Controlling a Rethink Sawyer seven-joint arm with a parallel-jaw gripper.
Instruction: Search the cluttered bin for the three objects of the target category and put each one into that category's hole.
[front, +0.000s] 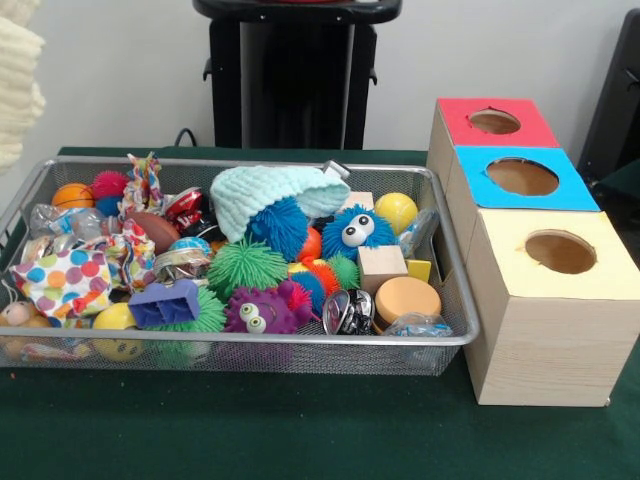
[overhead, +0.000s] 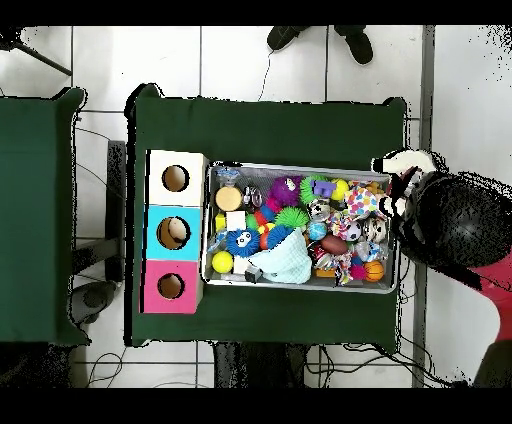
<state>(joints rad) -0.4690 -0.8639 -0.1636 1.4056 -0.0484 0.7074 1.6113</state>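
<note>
green-covered table (front: 300, 440) carries the wire-mesh bin (front: 250, 345) beside three wooden boxes (front: 545, 330).

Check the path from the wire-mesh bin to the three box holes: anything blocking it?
Nothing visible blocks it. The silver wire-mesh bin sits right beside the wooden boxes; the holes in the red top, blue top and yellow top are open. No gripper is in the front view.

Front view: wire bin (front: 448, 340) sits on the tabletop (front: 300, 430), packed with toys. Three holed boxes (front: 545, 300) stand in a row just right of it. Knit cap (front: 262, 195) lies atop the pile, toward the far side.
</note>
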